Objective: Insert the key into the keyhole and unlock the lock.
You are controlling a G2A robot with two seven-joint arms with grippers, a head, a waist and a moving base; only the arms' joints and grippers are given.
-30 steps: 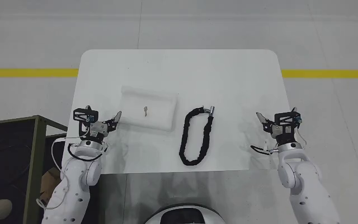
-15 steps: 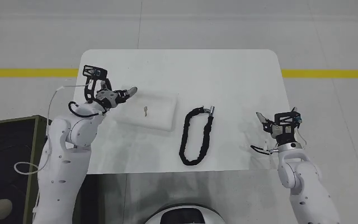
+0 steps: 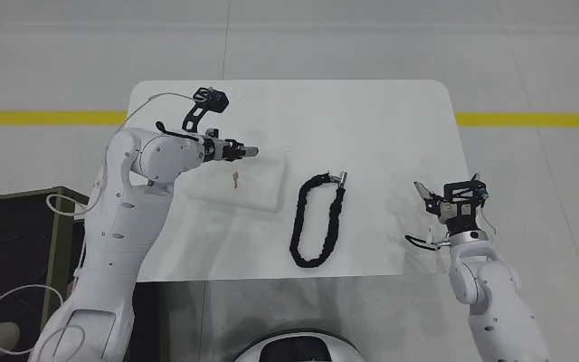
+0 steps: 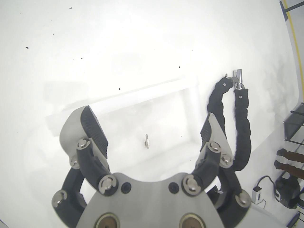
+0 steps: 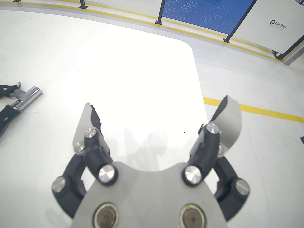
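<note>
Fingers (image 4: pixel 93 129) spread wide on the left gripper (image 4: pixel 147 117), nothing between them. It hangs over the white pad (image 3: pixel 262 172), which sits on the table (image 3: pixel 380 118) between the left edge and the middle. And there's the key (image 4: pixel 147 141), small and flat on that pad. In the left wrist view it lies right in the gap between the open fingers, untouched as far as I can see.

Over at the middle of the table, toward the edge nearest the robot, the chain lock (image 3: pixel 317 222) lies in a closed loop. Its metal lock cylinder (image 4: pixel 238 78) is at the end pointing toward the far edge. Where the key goes in is too small to make out from here.

The right gripper (image 5: pixel 158 110) is parked by the right edge, near the closest corner. Its fingers are open too and hold nothing, well apart from the lock.

So this looks like the very first step: the pick-up of the key. Insertion and turning are yet to come.

The next move calls for care. That key is thin and lies flat, so the fingers need to come straight down either side of it and close on its narrow edges. The pad probably gives a little, which should help them get under. The right gripper will likely have to steady the cylinder before any insertion.
</note>
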